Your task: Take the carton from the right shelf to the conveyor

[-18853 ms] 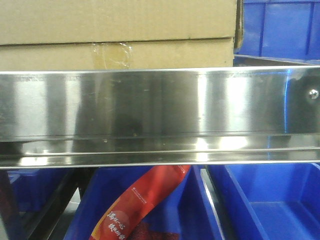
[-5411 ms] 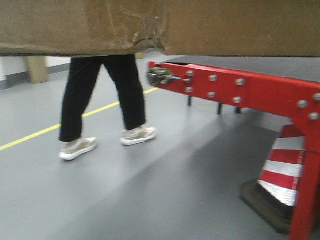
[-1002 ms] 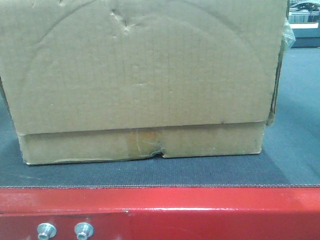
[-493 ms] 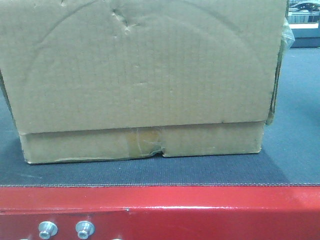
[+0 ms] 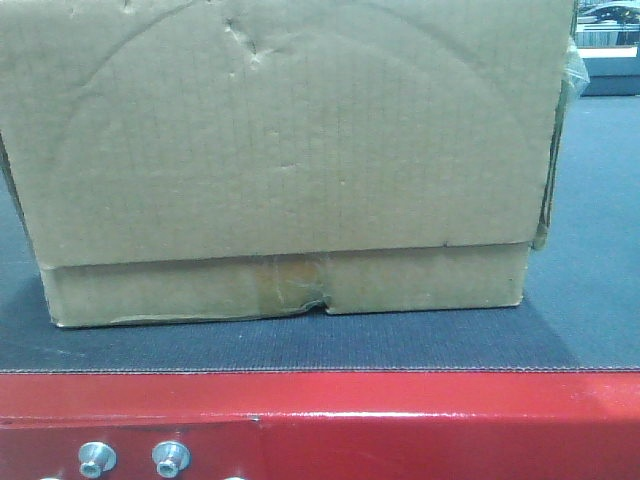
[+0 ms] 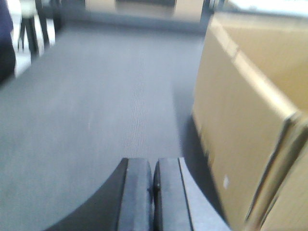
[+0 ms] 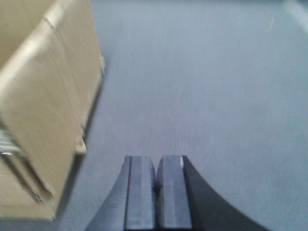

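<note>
The carton [image 5: 285, 160] is sitting unmoved on the conveyor [image 5: 600, 300] near its front red edge; left gripper [image 6: 153, 185] and right gripper [image 7: 156, 185], jaws closed empty, are flanking it apart, suggesting delivery finished

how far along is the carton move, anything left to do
Done: the carton sits flat on the conveyor, behind its red frame. In hand: nothing; the left gripper and right gripper are shut and empty, beside the carton, not touching it. Left: apparently only pulling the arms away.

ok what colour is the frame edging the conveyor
Glossy red frame with silver bolts, clearest in the front-facing view.
</note>
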